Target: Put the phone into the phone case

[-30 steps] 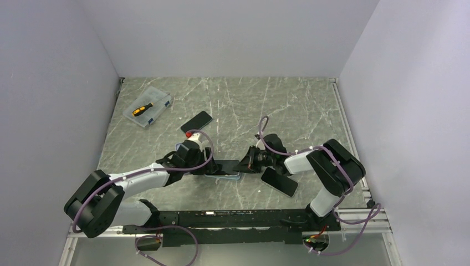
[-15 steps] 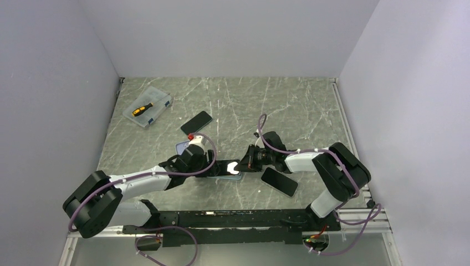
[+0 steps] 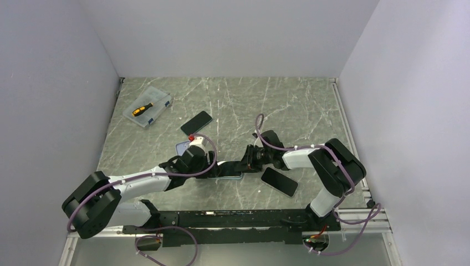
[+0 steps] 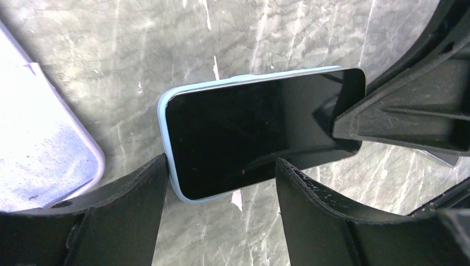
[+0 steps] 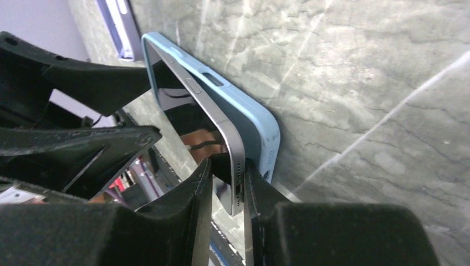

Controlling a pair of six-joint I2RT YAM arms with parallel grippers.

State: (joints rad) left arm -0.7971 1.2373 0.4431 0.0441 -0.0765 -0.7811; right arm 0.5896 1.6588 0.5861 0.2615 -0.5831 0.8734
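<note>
Lab cell, plain walls (image 3: 233, 39), marble-patterned tabletop (image 3: 288, 105)

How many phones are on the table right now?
3. The far phone lies alone past the left arm; the near phone lies by the right arm; the middle phone sits partly in the blue case between the arms. Others may hide under them.

No legible text or labels anywhere.
</note>
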